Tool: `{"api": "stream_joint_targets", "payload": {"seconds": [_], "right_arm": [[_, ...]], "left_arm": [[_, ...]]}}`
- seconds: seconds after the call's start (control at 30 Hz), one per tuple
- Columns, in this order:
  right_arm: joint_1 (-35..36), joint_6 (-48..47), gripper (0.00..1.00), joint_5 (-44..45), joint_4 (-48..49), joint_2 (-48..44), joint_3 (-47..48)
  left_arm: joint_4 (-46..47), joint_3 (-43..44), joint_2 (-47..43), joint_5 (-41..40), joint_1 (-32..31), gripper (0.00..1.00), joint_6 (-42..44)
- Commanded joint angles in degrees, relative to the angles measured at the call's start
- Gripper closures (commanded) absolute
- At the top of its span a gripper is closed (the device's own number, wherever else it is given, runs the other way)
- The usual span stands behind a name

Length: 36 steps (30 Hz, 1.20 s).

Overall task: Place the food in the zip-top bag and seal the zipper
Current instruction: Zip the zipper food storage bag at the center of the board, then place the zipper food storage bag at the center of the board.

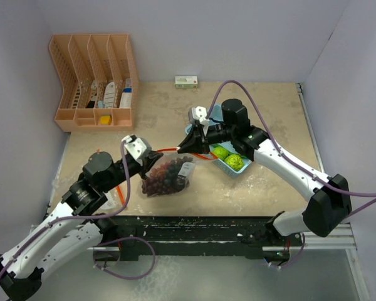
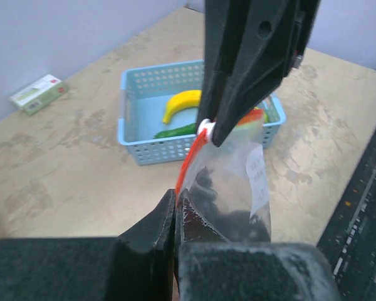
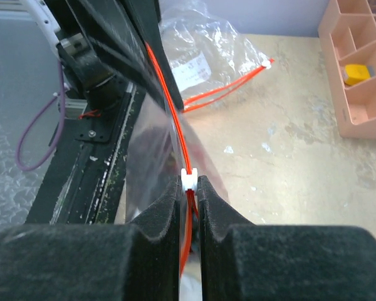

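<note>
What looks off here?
Right gripper pinches the white slider on the clear zip-top bag, as if to seal, yet only dark grapes show inside; yellow banana and bumpy lime-green fruits lie in the light-blue plastic basket.

Tabletop [image 1: 282, 106]: beige, mottled stone pattern, scuffed white near front edge. Walls [image 1: 207, 37]: plain pale lavender, three sides. Peach slotted organizer [image 1: 94, 78] in far-left corner. Small green-white box [image 1: 186, 81] at back wall. Light even.

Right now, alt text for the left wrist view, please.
Two black grippers pinch the orange-red zipper edge of a clear plastic zip-top bag holding dark grapes: the left gripper at the bottom, the right gripper above on the white slider. Behind sits a light-blue plastic basket with a yellow banana and a long green vegetable.
</note>
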Motion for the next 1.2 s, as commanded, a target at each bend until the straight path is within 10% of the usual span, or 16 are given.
{"api": "stream_joint_targets", "payload": {"seconds": [0.0,0.53,0.83,1.17], "right_arm": [[-3.69,-2.31,0.97,1.40,-2.14,-1.04,-1.15],[-8.06,-1.78,1.00,1.41,-1.89,2.09,-1.90],[-8.07,12.09,0.21,14.21,2.25,1.50,0.91],[-8.01,17.09,0.11,18.83,6.24,-1.64,-1.09]], "left_arm": [[4.58,5.44,-4.61,-13.00,0.16,1.00,1.43],[5.31,6.70,-13.01,-51.41,0.11,1.00,3.86],[8.97,6.40,-3.10,-49.48,0.15,1.00,0.56],[23.47,10.02,13.62,-50.74,2.82,0.96,2.04]]}}
